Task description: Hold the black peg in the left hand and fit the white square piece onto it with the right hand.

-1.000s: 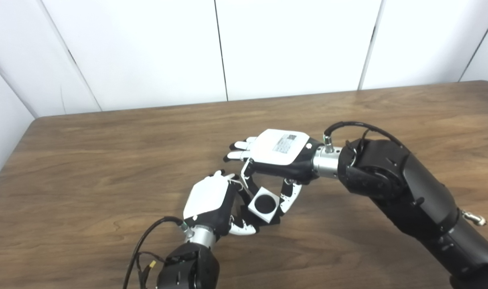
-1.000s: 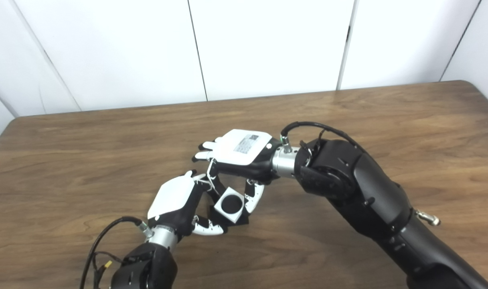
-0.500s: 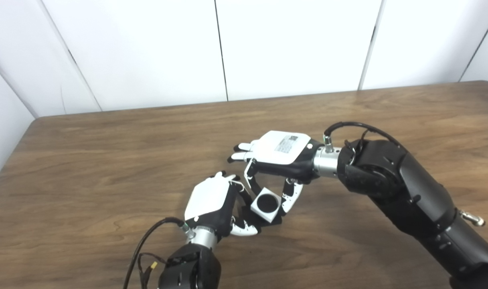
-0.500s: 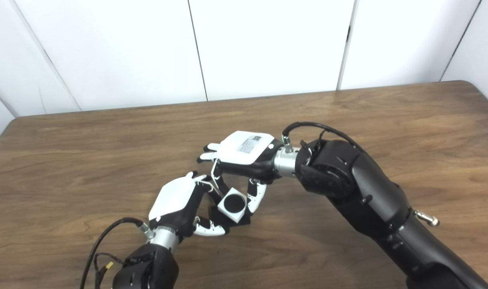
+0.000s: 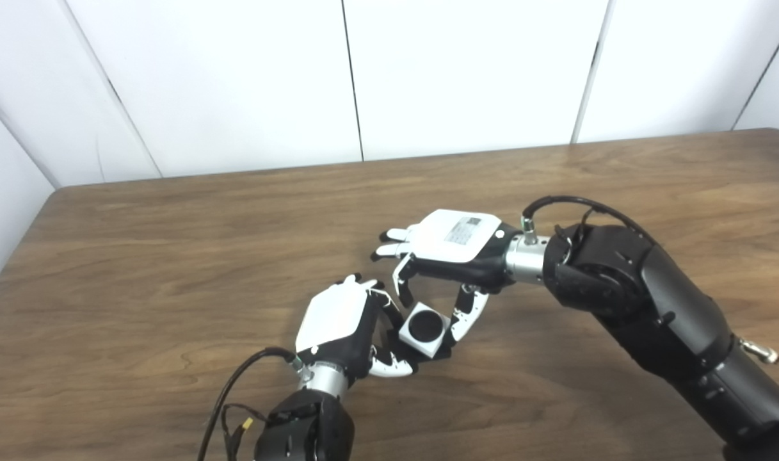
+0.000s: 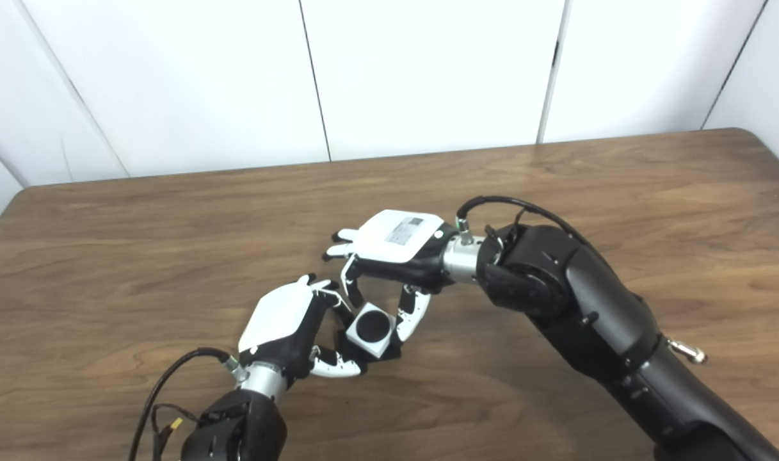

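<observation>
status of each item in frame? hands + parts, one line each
left hand: shut on black peg, low over the table.
black peg: its round end shows in the white piece's hole.
white square piece: on the peg, pinched by the right hand.
right hand: part open around white square piece.
table: bare wood.

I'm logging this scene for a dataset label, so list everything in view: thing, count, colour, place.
white square piece: one, white with a round black centre, between the two hands above the table, pinched by the right hand's fingers.
black peg: one, black, mostly hidden; a dark part shows under the piece at the left hand.
table: one, brown wood, fills the lower picture.
wall panels: white, behind the table.
cables: two, black, one at each wrist.
left hand: one, white and black, lower centre, shut on the peg.
right hand: one, white and black, centre, holding the piece.
</observation>
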{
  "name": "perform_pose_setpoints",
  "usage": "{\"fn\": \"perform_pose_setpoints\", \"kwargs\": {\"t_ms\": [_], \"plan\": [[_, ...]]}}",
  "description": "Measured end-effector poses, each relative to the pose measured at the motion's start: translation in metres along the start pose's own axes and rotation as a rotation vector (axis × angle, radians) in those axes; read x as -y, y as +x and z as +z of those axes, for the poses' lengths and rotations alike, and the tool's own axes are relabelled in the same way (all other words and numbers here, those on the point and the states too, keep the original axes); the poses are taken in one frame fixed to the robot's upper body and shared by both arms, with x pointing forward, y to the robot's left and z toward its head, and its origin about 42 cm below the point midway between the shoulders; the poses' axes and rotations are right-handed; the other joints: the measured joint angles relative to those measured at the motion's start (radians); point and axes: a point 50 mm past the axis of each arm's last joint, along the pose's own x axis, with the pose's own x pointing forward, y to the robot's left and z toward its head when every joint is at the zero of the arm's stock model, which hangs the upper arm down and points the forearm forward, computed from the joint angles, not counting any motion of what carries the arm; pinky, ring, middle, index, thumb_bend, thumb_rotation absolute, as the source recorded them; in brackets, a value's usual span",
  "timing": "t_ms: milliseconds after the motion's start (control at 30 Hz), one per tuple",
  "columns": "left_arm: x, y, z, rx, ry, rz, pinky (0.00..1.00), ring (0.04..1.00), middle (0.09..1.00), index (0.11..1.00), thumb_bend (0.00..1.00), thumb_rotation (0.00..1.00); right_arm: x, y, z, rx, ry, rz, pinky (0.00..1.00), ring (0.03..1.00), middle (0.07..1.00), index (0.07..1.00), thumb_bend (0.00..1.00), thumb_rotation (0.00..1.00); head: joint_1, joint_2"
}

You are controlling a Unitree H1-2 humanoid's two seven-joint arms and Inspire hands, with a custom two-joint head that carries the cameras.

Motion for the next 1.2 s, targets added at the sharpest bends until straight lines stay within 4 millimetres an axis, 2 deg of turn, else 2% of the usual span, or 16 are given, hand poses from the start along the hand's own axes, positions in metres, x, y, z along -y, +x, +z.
{"fn": "perform_pose_setpoints", "kwargs": {"t_ms": [567, 633, 700, 1200], "plan": [[-0.0032, 0.0011, 0.0006, 0.003, 0.018, -0.027, 1.0, 1.0, 0.918, 0.492, 0.52, 0.06, -0.0027, -0.0005, -0.0041, -0.013, 0.016, 0.004, 0.91, 1.0, 0.94, 0.637, 0.92, 0.24, -0.002, 0.002], [-0.0034, 0.0012, 0.0007, 0.003, 0.018, -0.027, 1.0, 1.0, 0.919, 0.581, 0.76, 0.08, -0.0025, -0.0007, -0.0044, -0.014, 0.016, 0.002, 0.91, 1.0, 0.942, 0.637, 0.92, 0.25, -0.002, 0.0], [-0.0039, 0.0017, 0.0009, 0.004, 0.018, -0.032, 1.0, 1.0, 0.918, 0.624, 0.87, 0.08, -0.0022, -0.0008, -0.0048, -0.015, 0.017, -0.001, 0.91, 1.0, 0.943, 0.637, 0.92, 0.25, -0.002, 0.002], [-0.0056, 0.0002, -0.0006, -0.004, 0.025, -0.064, 1.0, 1.0, 0.948, 0.666, 0.93, 0.11, -0.0018, -0.0013, -0.0056, -0.019, 0.02, -0.004, 0.9, 1.0, 0.944, 0.638, 0.92, 0.24, 0.003, 0.003]]}}
